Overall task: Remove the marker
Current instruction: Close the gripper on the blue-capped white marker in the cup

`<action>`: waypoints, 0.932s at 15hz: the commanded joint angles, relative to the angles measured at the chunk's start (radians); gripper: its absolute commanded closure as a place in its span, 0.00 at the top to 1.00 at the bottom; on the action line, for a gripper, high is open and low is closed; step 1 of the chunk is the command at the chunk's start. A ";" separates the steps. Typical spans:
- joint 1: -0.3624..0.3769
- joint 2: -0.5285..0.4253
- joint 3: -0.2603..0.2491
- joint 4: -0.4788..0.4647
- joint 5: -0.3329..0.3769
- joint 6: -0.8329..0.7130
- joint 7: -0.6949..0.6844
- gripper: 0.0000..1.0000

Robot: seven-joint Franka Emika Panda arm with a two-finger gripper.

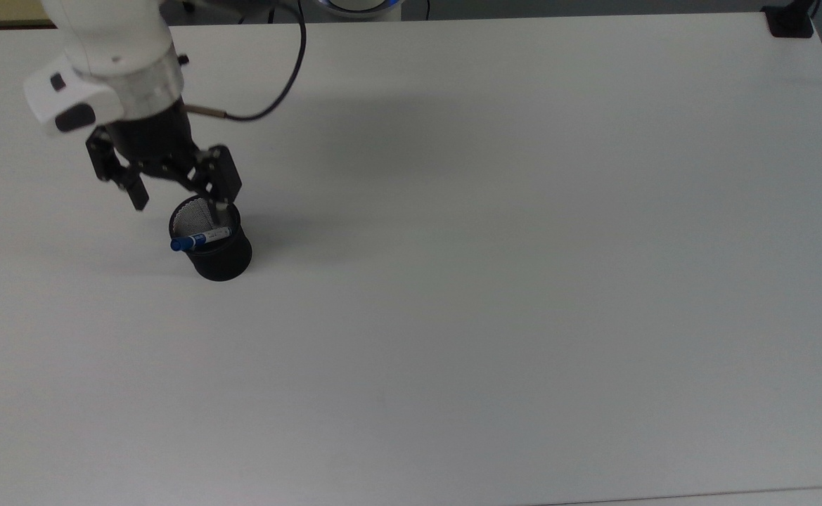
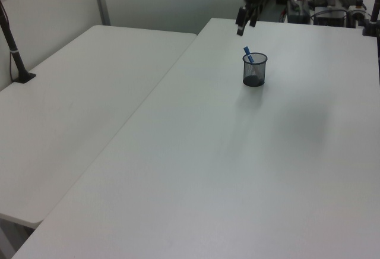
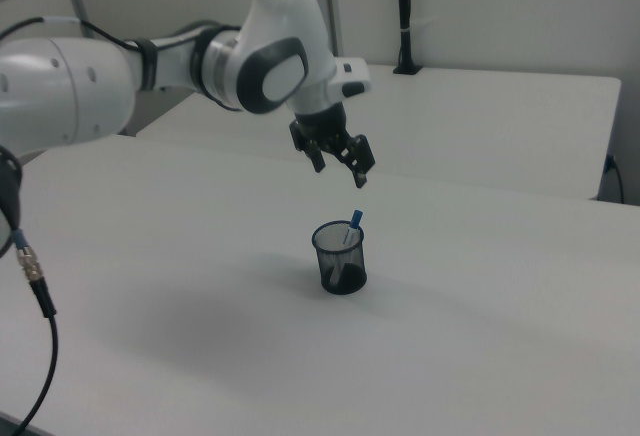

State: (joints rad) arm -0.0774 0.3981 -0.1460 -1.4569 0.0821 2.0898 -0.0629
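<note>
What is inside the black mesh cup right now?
Inside the black mesh cup a single marker leans, its blue cap poking over the rim. Its lower end is partly screened by the mesh. The open gripper hangs above, touching nothing.

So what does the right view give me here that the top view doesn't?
Right view alone: the hand hangs above the mesh cup, clear of its rim, and the arm's big white links and a second table behind.

Top view alone: the marker leaning across the cup's mouth, blue cap on the rim at the top view's left, and a black clamp at a table corner.

Both: open hand, cup, marker, white table.
</note>
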 commanded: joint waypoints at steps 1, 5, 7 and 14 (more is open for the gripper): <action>0.004 0.073 -0.006 0.015 0.008 0.091 0.006 0.92; 0.007 0.096 -0.032 0.009 -0.006 0.110 -0.038 0.84; 0.011 0.096 -0.038 0.007 -0.004 0.108 -0.046 0.76; 0.011 0.088 -0.049 -0.002 -0.012 0.041 -0.086 0.57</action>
State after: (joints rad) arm -0.0774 0.4998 -0.1796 -1.4501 0.0770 2.1692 -0.1134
